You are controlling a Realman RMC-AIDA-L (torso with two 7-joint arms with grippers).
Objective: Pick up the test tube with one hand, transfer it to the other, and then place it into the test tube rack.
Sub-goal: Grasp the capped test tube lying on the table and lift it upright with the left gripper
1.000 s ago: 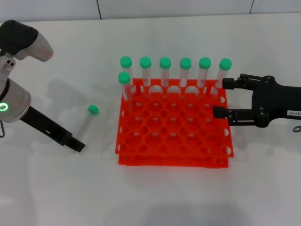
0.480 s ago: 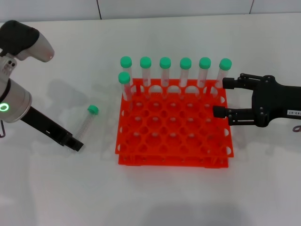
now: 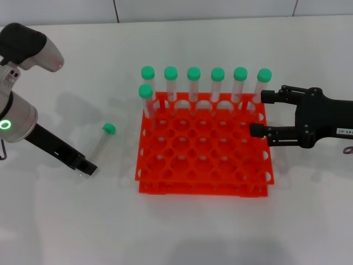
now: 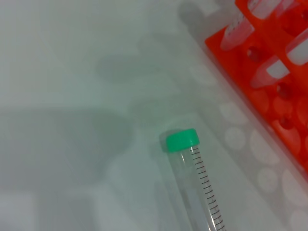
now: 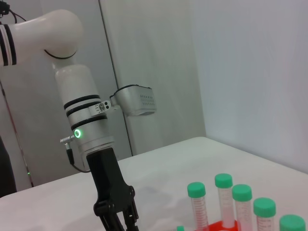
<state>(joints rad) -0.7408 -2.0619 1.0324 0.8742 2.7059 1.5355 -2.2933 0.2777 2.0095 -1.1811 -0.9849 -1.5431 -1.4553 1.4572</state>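
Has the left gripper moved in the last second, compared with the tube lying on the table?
No. The left gripper has stayed where it was; the test tube lies unmoved.

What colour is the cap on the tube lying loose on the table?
Green, on the test tube; the left wrist view shows it best.

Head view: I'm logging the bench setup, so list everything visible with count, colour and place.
test tube: one, clear with green cap, lying on the table left of the rack.
racked tubes: seven, clear with green caps, upright; six along the rack's far row, one in front of that row's left end.
test tube rack: one, orange-red, table centre.
table: one, white.
left end effector: black, low beside the lying tube.
right end effector: black, white label, fingers apart at the rack's right edge.
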